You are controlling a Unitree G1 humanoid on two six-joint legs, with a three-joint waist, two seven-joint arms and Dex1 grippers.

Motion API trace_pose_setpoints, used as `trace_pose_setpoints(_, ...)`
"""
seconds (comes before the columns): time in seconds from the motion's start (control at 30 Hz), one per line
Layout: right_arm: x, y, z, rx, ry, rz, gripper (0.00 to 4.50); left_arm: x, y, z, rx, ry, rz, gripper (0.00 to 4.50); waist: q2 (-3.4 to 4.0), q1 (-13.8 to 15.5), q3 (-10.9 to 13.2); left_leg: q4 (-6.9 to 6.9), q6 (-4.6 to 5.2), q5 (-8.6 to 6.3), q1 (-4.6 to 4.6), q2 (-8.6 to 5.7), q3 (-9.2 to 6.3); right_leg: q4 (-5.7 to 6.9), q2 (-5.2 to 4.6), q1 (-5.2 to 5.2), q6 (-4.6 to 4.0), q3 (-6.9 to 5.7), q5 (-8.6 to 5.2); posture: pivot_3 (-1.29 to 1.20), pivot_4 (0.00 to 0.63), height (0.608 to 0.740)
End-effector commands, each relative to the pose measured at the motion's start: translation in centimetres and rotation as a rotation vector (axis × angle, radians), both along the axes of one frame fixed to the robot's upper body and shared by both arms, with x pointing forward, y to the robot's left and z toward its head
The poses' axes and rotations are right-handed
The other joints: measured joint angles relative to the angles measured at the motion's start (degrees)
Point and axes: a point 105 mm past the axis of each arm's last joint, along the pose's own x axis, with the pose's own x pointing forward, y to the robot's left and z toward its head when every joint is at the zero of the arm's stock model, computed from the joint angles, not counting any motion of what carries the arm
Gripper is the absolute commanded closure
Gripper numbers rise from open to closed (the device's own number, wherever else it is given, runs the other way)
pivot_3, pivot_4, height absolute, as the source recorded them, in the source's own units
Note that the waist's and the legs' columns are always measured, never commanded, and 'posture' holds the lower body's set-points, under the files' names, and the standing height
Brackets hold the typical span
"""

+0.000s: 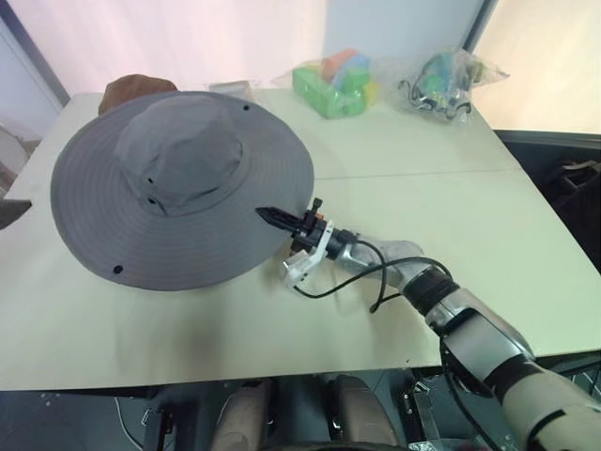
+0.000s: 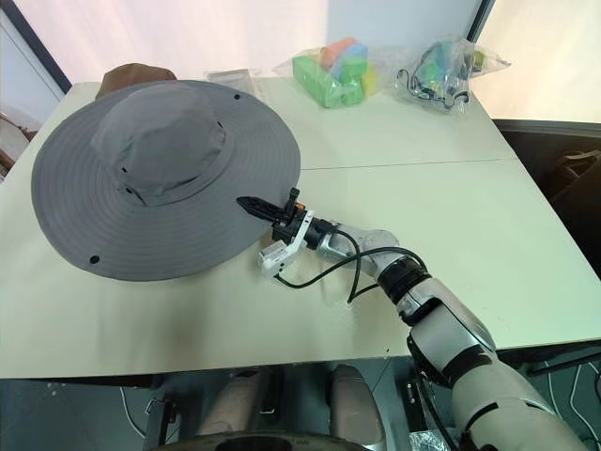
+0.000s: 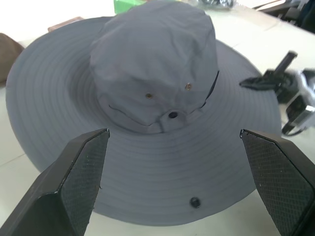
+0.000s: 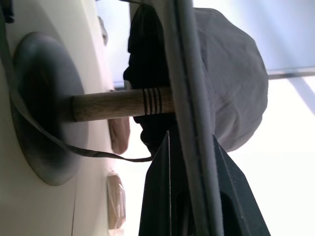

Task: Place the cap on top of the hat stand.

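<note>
Right jaws were pinched nearly shut on the brim edge of the cap (image 1: 178,150). In the right wrist view the brim's rim ran straight up between the two black fingers, so I'd call that a grip on fabric. Just past those jaws, under the brim, the stand (image 4: 113,103) showed its light post with four dark rings and its round base flat on the tabletop (image 1: 423,169). The crown sat over the stand's top, beyond the post.

Left jaws were wide open with nothing in them, hanging back from the near side of the brim and aimed at the crown.

So my read: the cap was already on the stand and this was the let-go step. The next move calls for the right jaws to open fully and slide back off the brim without dragging it, since a tug could tilt the cap or tip the stand. The left jaws looked ready to steady it if needed.

Farther off, beyond the cap, sat a small brown cap (image 1: 131,89) and two clear bags, one of coloured blocks (image 1: 333,80).

Writing or logos: none I could read anywhere.
</note>
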Motion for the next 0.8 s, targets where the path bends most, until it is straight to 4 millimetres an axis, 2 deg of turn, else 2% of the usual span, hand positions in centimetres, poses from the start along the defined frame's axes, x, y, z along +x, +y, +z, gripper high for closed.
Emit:
trace_pose_setpoints(0.03, -0.4, 0.3, 1.5, 0.020, 0.022, 0.039, 3.26, -0.6, -0.4, 0.7, 0.025, -0.051, -0.012, 0.00, 0.00, 0.0, 0.0, 0.00, 0.01, -0.01, 0.00, 0.00, 0.00, -0.01, 0.00, 0.04, 0.00, 0.00, 0.00, 0.00, 0.150, 0.735)
trace_pose_setpoints(0.23, -0.9, -1.3, 0.3, -0.053, 0.016, 0.022, 0.32, -0.8, -0.3, -0.2, 0.041, -0.040, 0.000, 0.00, -0.02, 0.1, 0.0, -0.01, 0.04, -0.03, 0.00, 0.01, 0.00, -0.02, 0.00, -0.05, 0.00, 0.00, 0.00, 0.00, 0.150, 0.735)
trace_pose_setpoints(0.27, -1.0, -2.1, 0.0, -0.081, 0.029, 0.014, 0.06, -0.9, -0.3, -0.1, 0.042, -0.049, 0.009, 0.00, -0.04, 0.2, 0.0, -0.01, 0.05, -0.03, 0.00, 0.01, -0.01, -0.02, 0.00, -0.06, 0.00, -0.01, 0.00, 0.00, 0.150, 0.735)
trace_pose_setpoints(0.43, -2.4, -7.0, 0.2, -0.174, 0.131, -0.001, 0.06, -1.6, -0.4, 0.1, 0.057, -0.083, 0.027, 0.00, -0.07, 0.3, 0.1, 0.03, 0.16, -0.10, 0.00, -0.02, -0.03, -0.11, -0.08, 0.03, -0.01, -0.07, -0.01, 0.00, 0.150, 0.735)
trace_pose_setpoints(0.5, -2.8, -9.6, 0.6, -0.193, 0.271, -0.032, 0.06, -2.2, -0.2, 0.0, 0.059, -0.085, 0.046, 0.00, -0.03, 0.1, 0.1, 0.03, 0.17, -0.10, -0.01, 0.00, -0.02, -0.11, -0.10, 0.19, -0.01, -0.07, -0.01, 0.00, 0.150, 0.735)
trace_pose_setpoints(0.57, -2.7, -12.4, 1.1, -0.166, 0.501, -0.110, 0.06, -2.9, 0.4, -0.3, 0.055, -0.086, 0.081, 0.00, -0.04, 0.0, 0.1, 0.02, 0.20, -0.11, 0.01, 0.05, -0.02, -0.12, -0.11, 0.22, -0.01, -0.09, -0.02, 0.00, 0.150, 0.735)
trace_pose_setpoints(0.63, -2.4, -14.8, 2.6, -0.129, 0.709, -0.168, 0.06, -3.7, 1.2, -0.7, 0.054, -0.088, 0.123, 0.00, 0.05, -0.1, 0.2, 0.07, 0.37, -0.20, 0.01, 0.14, 0.01, -0.18, -0.10, 0.30, -0.06, -0.10, -0.06, 0.00, 0.150, 0.735)
trace_pose_setpoints(0.8, -1.0, -19.5, 9.5, 0.063, 1.171, -0.195, 0.06, -6.7, 2.5, -2.1, 0.066, -0.064, 0.211, 0.00, 0.31, -0.8, 0.3, 0.20, 0.56, -0.35, 0.10, 0.35, 0.13, -0.28, -0.08, 0.46, -0.30, -0.13, -0.20, 0.00, 0.150, 0.735)
